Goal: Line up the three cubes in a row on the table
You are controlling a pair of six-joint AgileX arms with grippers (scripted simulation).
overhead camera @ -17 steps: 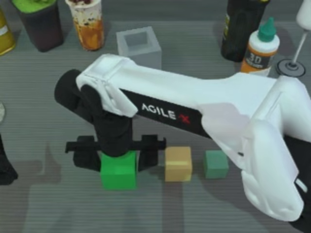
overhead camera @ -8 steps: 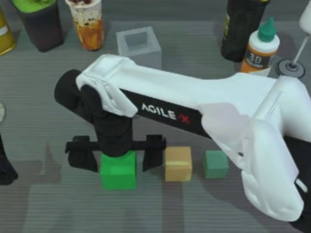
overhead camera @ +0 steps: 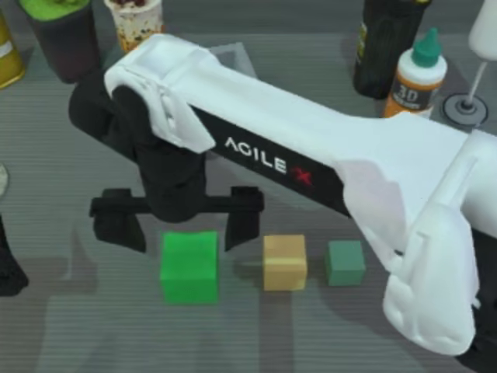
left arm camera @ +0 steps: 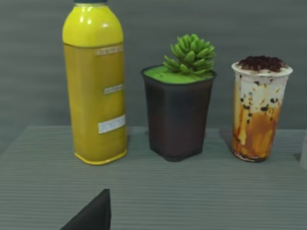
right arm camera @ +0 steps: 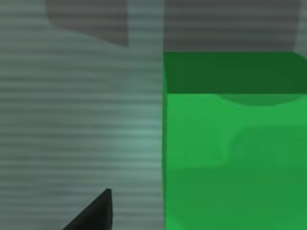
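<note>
From above, my right gripper (overhead camera: 177, 229) hangs spread wide over the table (overhead camera: 70, 318), its two black fingers (overhead camera: 242, 219) apart and holding nothing. It sits just behind the bright green cube (overhead camera: 189, 266), clear of it, and that cube rests free on the ribbing.

The three cubes lie in a row along the near part of the table. The bright green cube is at the left, the yellow cube (overhead camera: 284, 262) is in the middle and the teal cube (overhead camera: 345, 263) is at the right. Small gaps separate them and none touch.

My right arm (overhead camera: 326, 167) crosses the middle of the view and hides much behind it. Only a corner of the grey hollow block (overhead camera: 237, 56) peeks out past its white shell. The cup (overhead camera: 137, 17) and the dark pot (overhead camera: 64, 39) are cut by the top edge. So are the black bottle (overhead camera: 387, 43) and, at the far left, the yellow bottle (overhead camera: 8, 54). The glue bottle (overhead camera: 415, 76) stands whole.

My right wrist view is nearly half filled by the green cube (right arm camera: 235, 143), with one black fingertip (right arm camera: 93, 213) at the edge, apart from it.

Of my left arm I see only a dark sliver (overhead camera: 9, 268) at the table's left edge. I cannot tell how its gripper stands. Its wrist view shows one black corner (left arm camera: 91, 215), the yellow bottle (left arm camera: 95, 84), the pot with its succulent (left arm camera: 178, 112) and the cup (left arm camera: 259, 110).
</note>
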